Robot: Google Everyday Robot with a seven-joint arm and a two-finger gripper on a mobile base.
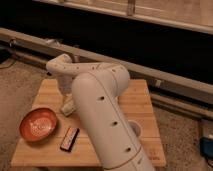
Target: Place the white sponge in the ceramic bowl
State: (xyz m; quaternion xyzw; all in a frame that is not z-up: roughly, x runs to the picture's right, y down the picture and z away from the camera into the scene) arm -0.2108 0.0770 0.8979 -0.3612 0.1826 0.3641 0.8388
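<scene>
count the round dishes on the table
2: the ceramic bowl front left on the table, a pale cup right of centre, partly behind the arm, which may hide more. The gripper hangs over the white sponge.
</scene>
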